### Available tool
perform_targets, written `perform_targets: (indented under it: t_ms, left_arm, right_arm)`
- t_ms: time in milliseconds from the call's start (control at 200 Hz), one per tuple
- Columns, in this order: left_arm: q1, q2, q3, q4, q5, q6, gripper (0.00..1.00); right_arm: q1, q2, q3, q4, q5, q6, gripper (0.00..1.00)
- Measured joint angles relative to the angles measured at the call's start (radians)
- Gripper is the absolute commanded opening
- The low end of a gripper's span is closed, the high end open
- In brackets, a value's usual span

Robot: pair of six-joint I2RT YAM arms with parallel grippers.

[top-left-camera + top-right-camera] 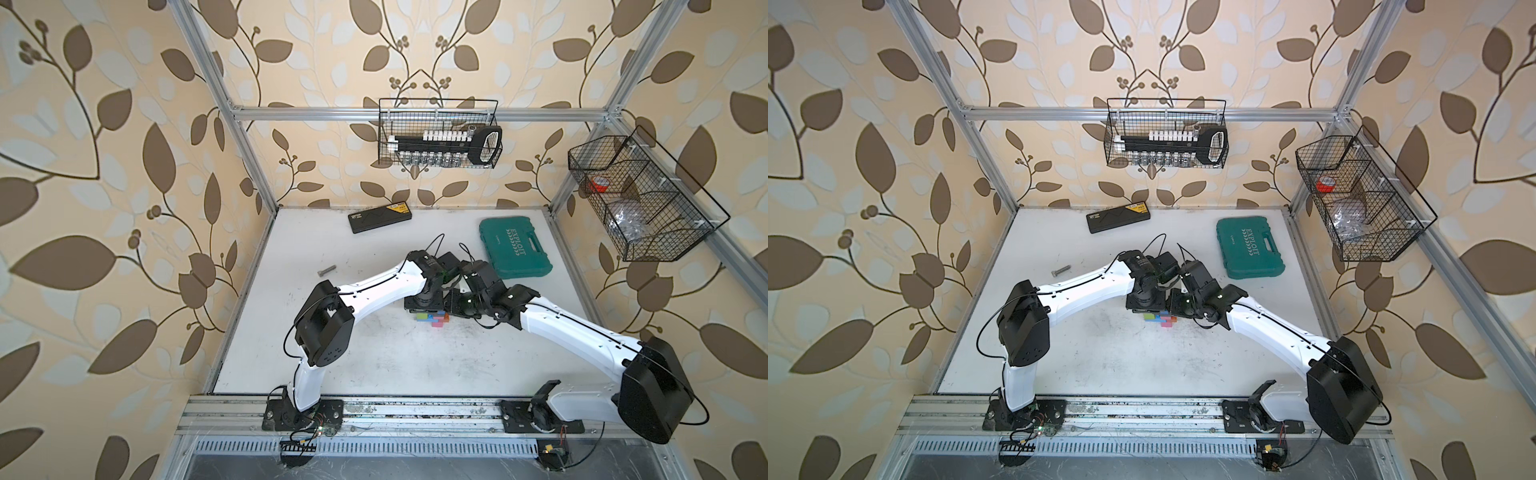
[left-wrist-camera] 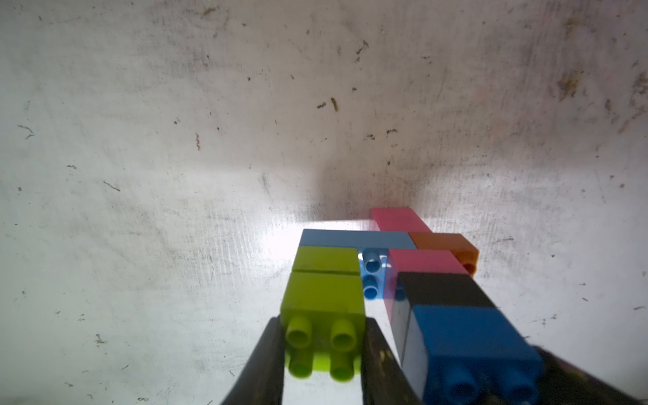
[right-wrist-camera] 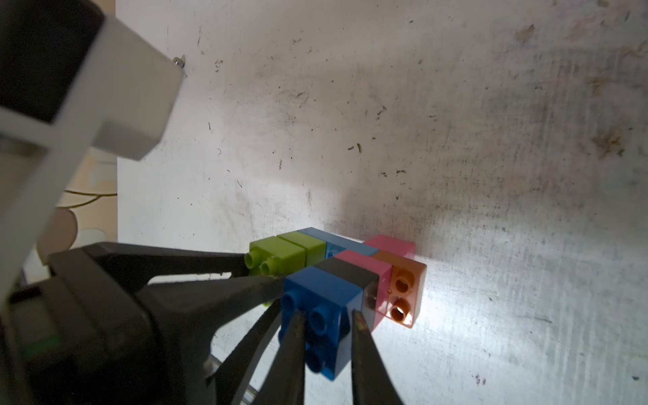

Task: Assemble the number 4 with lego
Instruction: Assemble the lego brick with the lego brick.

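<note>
- so, in both top views the number 4 (image 1: 434, 321) lay on the white counter (image 1: 374, 361) near its middle, partly hidden from above. the teal case (image 1: 515, 249) and the flat black box (image 1: 380, 217) sat well apart from it, toward the back.
- in the left wrist view the left pincer (image 2: 324, 347) was clamped on the end lime green brick (image 2: 326, 294), gripping it from both sides. just beside ran the column: dark blue brick (image 2: 473, 336), black brick (image 2: 441, 289), pink brick (image 2: 424, 261). the light blue crossbar (image 2: 350, 239) lay across the far end, with the orange brick (image 2: 445, 245) at its tip.
- in the right wrist view the right pincer (image 3: 326, 326) was clamped on the dark blue brick, pressed against its two sides.
</note>
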Motion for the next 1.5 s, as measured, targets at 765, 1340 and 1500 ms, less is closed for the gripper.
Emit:
perform_targets:
  t_ms: [765, 1340, 1500]
  left_arm:
    - [-0.013, 0.027, 0.038, -0.027, -0.013, 0.021, 0.39]
    - [-0.012, 0.025, 0.026, -0.032, -0.023, 0.021, 0.72]
    - [-0.012, 0.005, 0.021, -0.026, -0.031, 0.023, 0.76]
  right_arm:
    - [0.0, -0.039, -0.044, 0.032, 0.0, 0.018, 0.17]
    - [-0.006, -0.052, -0.049, 0.016, 0.013, 0.021, 0.17]
    - [-0.006, -0.052, -0.049, 0.016, 0.013, 0.021, 0.17]
